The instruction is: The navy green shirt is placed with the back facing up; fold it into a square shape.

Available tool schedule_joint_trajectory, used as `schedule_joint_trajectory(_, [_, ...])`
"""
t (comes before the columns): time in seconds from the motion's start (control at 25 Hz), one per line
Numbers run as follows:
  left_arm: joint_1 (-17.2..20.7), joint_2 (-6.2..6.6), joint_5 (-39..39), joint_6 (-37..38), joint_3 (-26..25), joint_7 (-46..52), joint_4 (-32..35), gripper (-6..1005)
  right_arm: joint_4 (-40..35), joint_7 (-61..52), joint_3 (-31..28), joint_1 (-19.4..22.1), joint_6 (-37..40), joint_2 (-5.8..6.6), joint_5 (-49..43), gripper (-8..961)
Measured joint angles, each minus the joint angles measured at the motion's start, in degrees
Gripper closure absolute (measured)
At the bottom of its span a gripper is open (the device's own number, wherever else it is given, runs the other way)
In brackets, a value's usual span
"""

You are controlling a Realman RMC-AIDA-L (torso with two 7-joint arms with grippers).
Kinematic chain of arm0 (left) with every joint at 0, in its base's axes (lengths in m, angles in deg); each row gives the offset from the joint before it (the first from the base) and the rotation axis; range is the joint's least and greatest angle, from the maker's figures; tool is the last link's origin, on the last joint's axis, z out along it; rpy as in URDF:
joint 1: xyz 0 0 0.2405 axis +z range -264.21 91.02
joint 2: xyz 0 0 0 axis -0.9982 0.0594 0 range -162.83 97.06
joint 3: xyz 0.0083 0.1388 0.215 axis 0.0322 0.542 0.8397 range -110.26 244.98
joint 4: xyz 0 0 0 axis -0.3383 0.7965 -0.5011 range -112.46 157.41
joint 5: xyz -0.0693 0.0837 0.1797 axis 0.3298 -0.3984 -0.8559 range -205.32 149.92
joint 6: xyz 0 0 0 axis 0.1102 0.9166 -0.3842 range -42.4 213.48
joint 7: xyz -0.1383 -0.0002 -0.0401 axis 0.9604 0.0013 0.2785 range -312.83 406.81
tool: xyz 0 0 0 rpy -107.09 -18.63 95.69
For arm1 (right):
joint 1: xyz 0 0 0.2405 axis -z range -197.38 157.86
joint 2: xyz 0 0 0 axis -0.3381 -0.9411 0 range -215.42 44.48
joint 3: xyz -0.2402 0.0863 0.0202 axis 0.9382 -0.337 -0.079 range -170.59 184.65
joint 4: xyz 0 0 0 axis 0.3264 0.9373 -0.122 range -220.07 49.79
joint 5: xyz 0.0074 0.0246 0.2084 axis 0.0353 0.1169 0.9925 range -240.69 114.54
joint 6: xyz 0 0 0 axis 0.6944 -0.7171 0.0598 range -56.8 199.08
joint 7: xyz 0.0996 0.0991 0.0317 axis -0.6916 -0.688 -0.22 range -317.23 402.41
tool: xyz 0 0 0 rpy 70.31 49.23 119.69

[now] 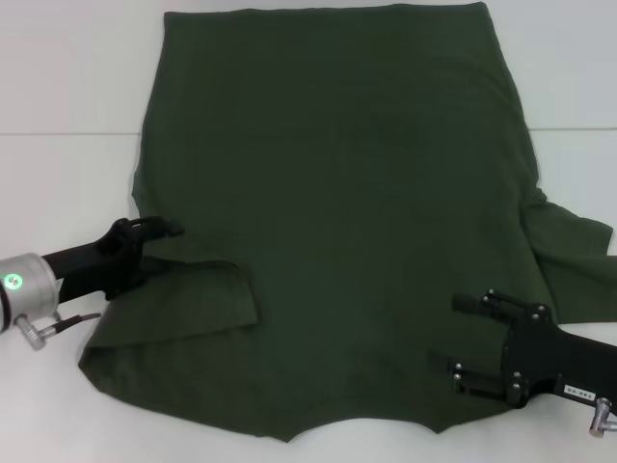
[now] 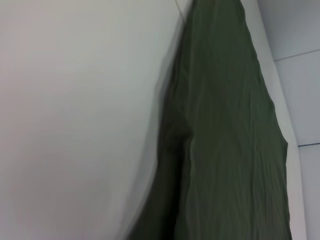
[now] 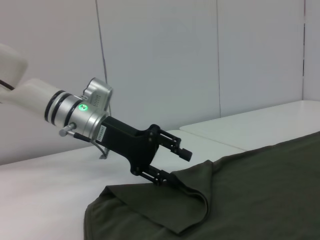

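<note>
The dark green shirt (image 1: 337,222) lay spread flat on the white counter (image 1: 58,87), plain side up, with its hem at the far edge and its neckline notch nearest the robot. The left sleeve (image 1: 183,299) had been folded inward and lay on the shirt's body near its left edge, while the right sleeve (image 1: 574,256) stuck out sideways from the shirt's right edge onto the counter. The left gripper (image 1: 159,230) sat at the shirt's left edge, right at the folded sleeve; in the right wrist view its fingers (image 3: 182,152) stood apart, the lower one touching or perhaps slightly tucked under the raised fold of cloth, the upper one clear above it. The right gripper (image 1: 461,334) hovered over the shirt's near right corner, close to the neckline side, with its fingers spread open and nothing between them. The left wrist view showed only a long strip of the shirt's cloth against the pale counter.
</note>
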Motion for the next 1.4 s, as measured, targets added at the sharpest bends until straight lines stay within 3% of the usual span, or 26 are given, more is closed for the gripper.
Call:
schedule_joint_trajectory(0.28, [-2.5, -0.72, 1.1, -1.1, -0.5, -0.1, -0.1, 370, 0.0, 0.0, 0.0, 0.1, 0.4, 0.00, 0.0, 97])
schedule_joint_trajectory(0.64, [-10.0, -2.60, 3.1, -1.7, -0.3, -2.5, -0.2, 370, -0.1, 0.0, -0.1, 0.2, 1.4, 0.00, 0.0, 97])
schedule_joint_trajectory(0.88, [-11.4, -3.09, 4.0, -2.6, -0.4, -3.8, -0.1, 371, 0.0, 0.3, -0.1, 0.2, 1.5, 0.00, 0.0, 96])
schedule_joint_trajectory(1.0, [-9.6, -2.98, 6.4, 1.6, -0.2, -8.8, 0.1, 371, 0.0, 0.3, -0.3, 0.2, 1.5, -0.05, 0.0, 96])
schedule_joint_trajectory(1.24, [-1.4, -0.11, 8.0, 20.5, -1.0, -31.0, 2.3, 371, -0.2, -0.1, -0.5, 0.1, 1.5, -0.03, 0.4, 97])
schedule_joint_trajectory(1.32, [2.8, -0.34, 8.0, 22.7, -1.3, -38.0, 5.7, 372, -0.3, -0.1, -0.6, 0.1, 1.4, -0.03, 1.1, 97])
schedule_joint_trajectory(1.4, [6.9, -1.48, 7.7, 24.5, -1.3, -48.9, 9.8, 372, -0.3, -0.9, -0.7, 0.1, 1.1, 0.01, 1.7, 96])
